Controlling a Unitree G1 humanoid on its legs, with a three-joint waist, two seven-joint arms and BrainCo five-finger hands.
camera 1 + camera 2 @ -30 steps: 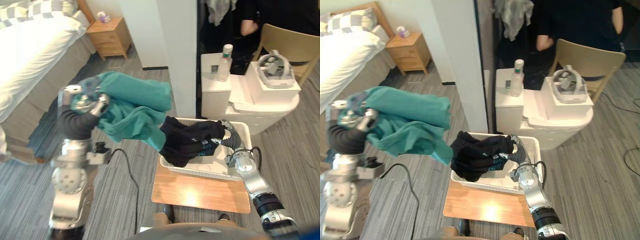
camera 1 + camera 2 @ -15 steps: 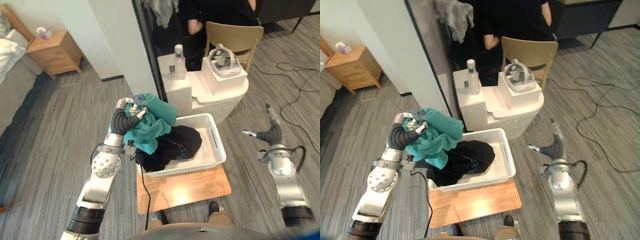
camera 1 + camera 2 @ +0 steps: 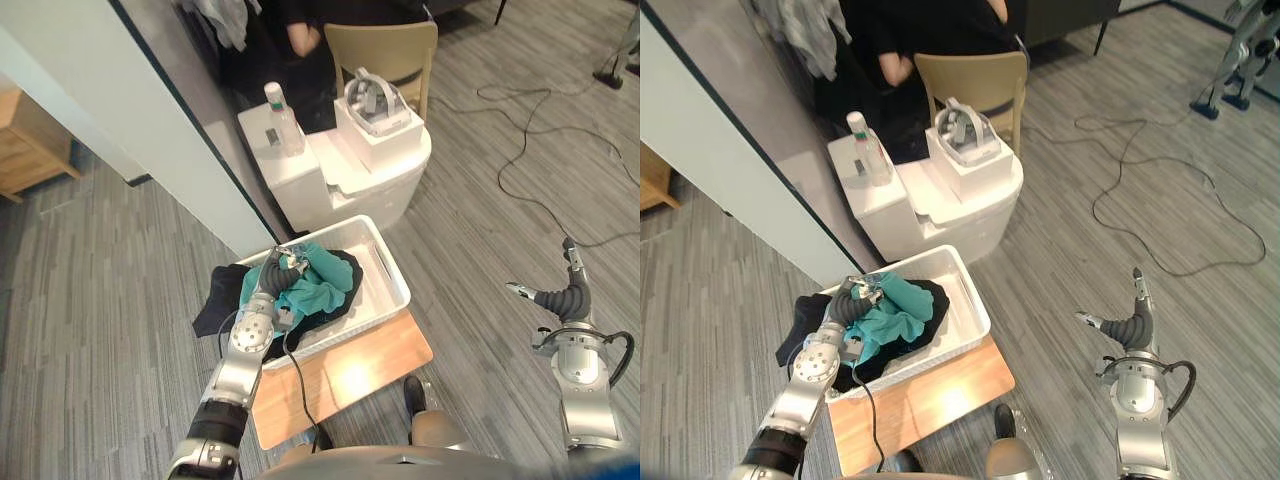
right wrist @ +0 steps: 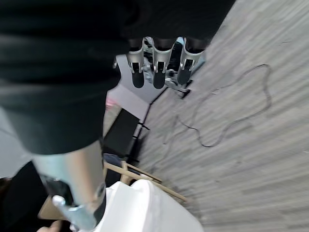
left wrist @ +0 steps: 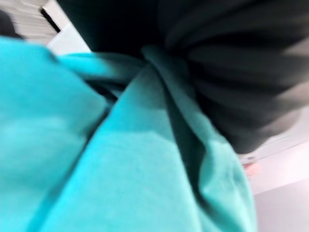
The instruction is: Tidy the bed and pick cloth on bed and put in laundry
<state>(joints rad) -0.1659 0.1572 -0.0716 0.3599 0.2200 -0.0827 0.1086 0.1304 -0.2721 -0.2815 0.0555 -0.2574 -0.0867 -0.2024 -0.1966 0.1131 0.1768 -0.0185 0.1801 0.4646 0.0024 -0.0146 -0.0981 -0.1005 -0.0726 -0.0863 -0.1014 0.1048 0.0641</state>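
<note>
Teal cloth lies crumpled over a black garment in your white basket. Your left hand is buried in it, its fingers closed on the cloth. Your right hand hangs open, well apart.

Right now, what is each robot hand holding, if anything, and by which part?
The left robot hand grips the teal cloth by a bunched fold at its edge, over the white basket. The right robot hand is open and holds nothing.
</note>
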